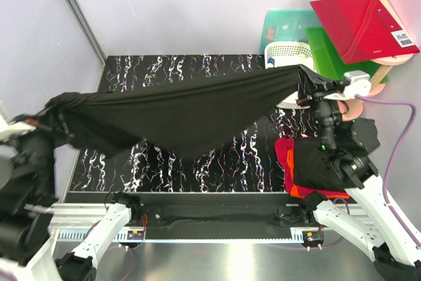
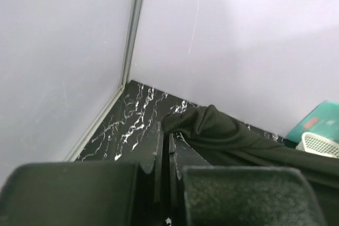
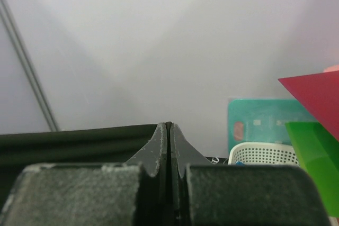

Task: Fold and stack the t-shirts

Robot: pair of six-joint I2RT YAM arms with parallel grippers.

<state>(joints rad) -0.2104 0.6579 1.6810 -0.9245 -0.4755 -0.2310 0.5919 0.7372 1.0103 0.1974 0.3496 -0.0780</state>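
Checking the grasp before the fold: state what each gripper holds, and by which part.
Both hold one black t-shirt, stretched in the air between them. The left gripper pinches one bunched end, the right gripper the opposite end. Which edge cannot be told.

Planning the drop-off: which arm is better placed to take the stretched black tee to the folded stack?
Right, probably. The folded stack lies on the side of the right claw, close to it; the left claw holds the far end of the black tee.

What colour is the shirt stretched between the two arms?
The t-shirt is black; the top external view shows it best.
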